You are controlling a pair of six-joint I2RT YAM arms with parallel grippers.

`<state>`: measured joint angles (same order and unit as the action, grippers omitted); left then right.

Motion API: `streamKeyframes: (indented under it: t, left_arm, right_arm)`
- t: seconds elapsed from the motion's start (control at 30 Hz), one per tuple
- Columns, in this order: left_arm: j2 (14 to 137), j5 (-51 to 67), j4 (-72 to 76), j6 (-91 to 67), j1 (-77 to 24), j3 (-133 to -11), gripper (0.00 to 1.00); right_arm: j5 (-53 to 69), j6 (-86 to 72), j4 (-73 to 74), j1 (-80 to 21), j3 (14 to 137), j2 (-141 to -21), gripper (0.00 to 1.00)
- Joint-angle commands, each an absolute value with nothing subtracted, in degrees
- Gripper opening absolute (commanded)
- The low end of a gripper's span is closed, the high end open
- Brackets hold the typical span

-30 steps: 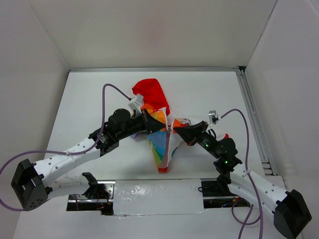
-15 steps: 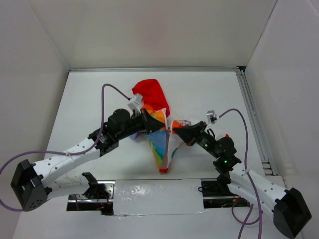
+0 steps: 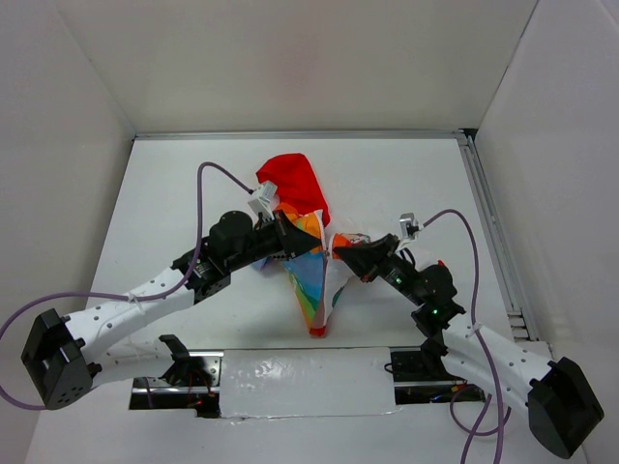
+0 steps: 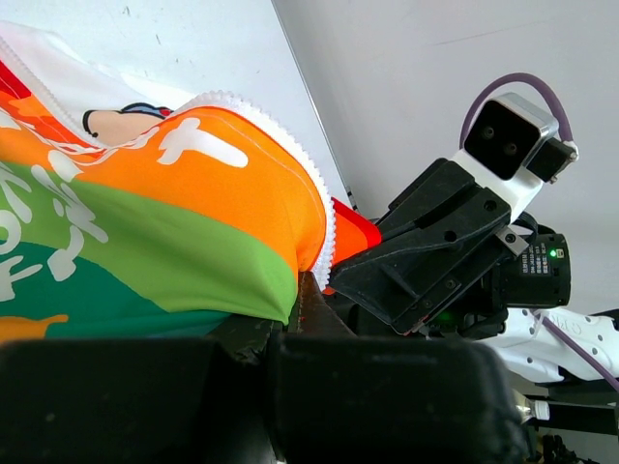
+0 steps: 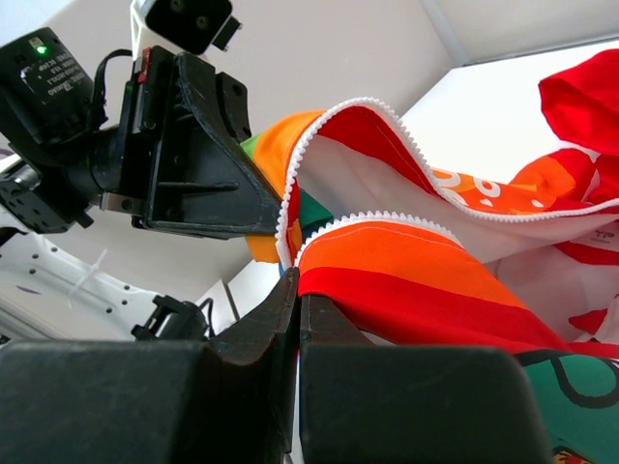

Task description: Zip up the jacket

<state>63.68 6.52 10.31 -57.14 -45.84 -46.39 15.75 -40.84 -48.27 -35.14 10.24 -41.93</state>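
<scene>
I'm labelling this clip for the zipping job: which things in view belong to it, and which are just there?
Part of the job:
- jacket, with its zipper teeth
- left gripper, shut on the jacket's fabric
- right gripper, shut on the jacket's fabric

Just there:
- table
- purple cables
- metal rail along the table's right edge

Soft matt cloth in jacket (image 3: 309,280), white plastic zip teeth (image 5: 366,101) along its edges; matt black plastic on left gripper (image 4: 305,290) and right gripper (image 5: 295,285); smooth white tabletop (image 3: 174,193).
</scene>
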Motion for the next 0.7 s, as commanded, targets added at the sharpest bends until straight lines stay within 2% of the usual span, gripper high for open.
streamKeyframes:
  t: [0.0, 0.67]
  left_arm:
    - [63.6, 7.5, 14.8, -56.4, -46.0, -47.0, 0.00]
    - [62.8, 12.2, 15.6, -56.3, -46.0, -45.4, 0.00]
  right_arm:
    - [15.9, -41.5, -54.5, -35.3, 12.7, -41.6, 0.00]
    - [13.6, -42.0, -55.5, -35.6, 13.9, -42.9, 0.00]
